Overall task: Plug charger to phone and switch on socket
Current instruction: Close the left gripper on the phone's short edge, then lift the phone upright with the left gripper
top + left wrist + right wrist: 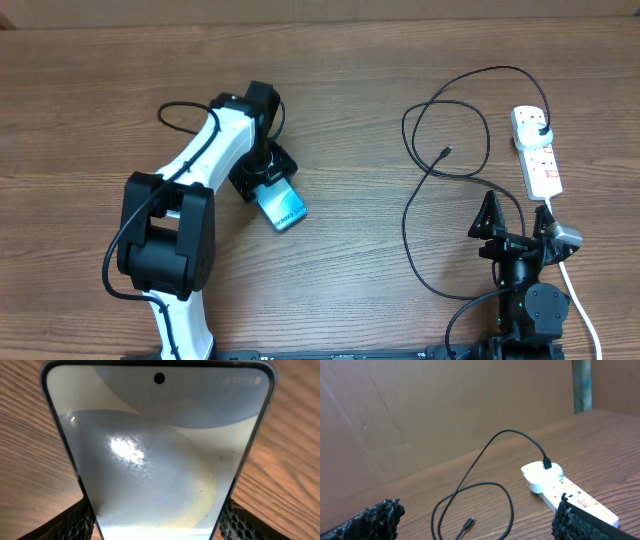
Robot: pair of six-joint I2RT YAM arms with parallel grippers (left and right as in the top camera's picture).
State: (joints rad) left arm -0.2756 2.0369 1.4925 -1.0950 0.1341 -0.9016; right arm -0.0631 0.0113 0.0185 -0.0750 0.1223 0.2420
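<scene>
The phone [284, 207], with a light blue screen, is held tilted above the table left of centre. My left gripper [267, 187] is shut on its long edges. In the left wrist view the phone [160, 445] fills the frame, and a black pad [80, 520] presses on each side of it. The white socket [537, 155] lies at the far right. The charger's black plug [541, 131] sits in its far end. The thin black cable loops to a free connector tip [445, 152], which also shows as the tip [469, 522]. My right gripper [516, 215] stands open near the socket [570, 492], holding nothing.
A thick white cord [580, 300] runs from the socket's near end toward the front right edge. The black cable [407, 220] curves down the table in front of my right arm. A brown wall [445, 410] rises behind the table.
</scene>
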